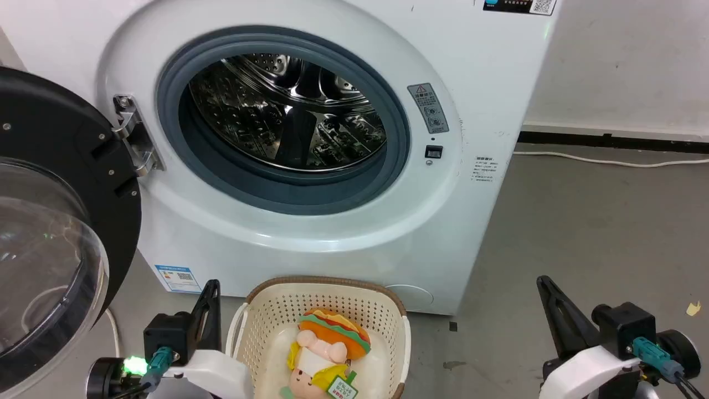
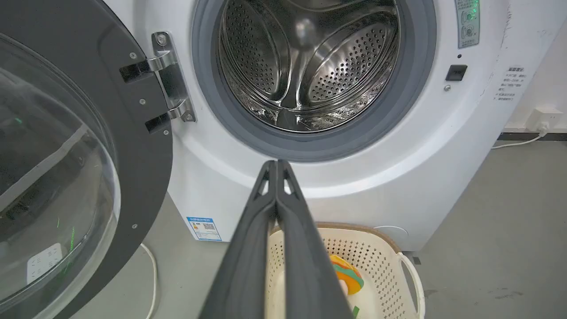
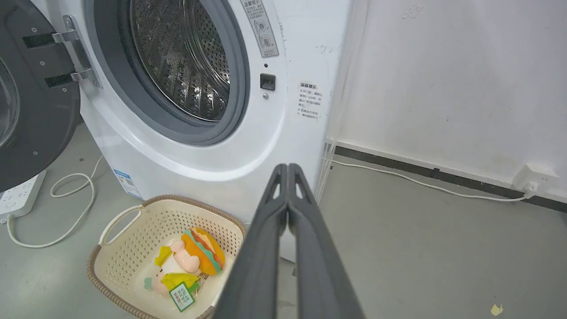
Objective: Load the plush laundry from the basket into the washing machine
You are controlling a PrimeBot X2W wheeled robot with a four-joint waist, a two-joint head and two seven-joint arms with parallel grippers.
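Nearest, 6 o'clock in the head view: basket on the floor w/ the plush doll lying inside, tag showing, nothing gripping it. Left claw at 7 and right claw at 5 flank it, both pinched together & empty, prob just parked pre-grab. Basket sits right below the washing machine front, so short lift imo. Door swung out to 9, path's clear. Drum at 12, looks empty.
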